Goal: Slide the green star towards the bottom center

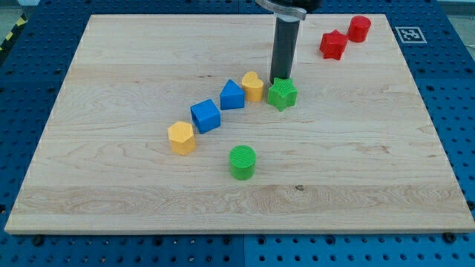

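The green star lies on the wooden board a little above the middle. My tip stands right at the star's top edge, touching or nearly touching it. A yellow heart-shaped block sits just to the star's left. A green cylinder stands below the star, toward the view's bottom center.
A blue block with a pointed top, a blue cube and a yellow hexagonal block trail down to the left of the heart. A red star and a red cylinder sit at the top right.
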Controlling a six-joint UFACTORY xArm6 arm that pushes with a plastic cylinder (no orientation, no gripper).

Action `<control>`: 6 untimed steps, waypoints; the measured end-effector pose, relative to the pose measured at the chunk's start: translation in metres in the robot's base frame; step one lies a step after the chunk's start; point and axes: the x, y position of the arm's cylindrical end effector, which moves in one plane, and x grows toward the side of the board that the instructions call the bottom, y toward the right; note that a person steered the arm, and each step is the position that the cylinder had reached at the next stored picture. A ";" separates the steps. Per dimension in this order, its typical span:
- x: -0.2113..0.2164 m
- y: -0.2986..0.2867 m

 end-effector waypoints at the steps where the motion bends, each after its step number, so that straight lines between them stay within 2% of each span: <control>1: 0.022 0.000; 6: 0.118 0.027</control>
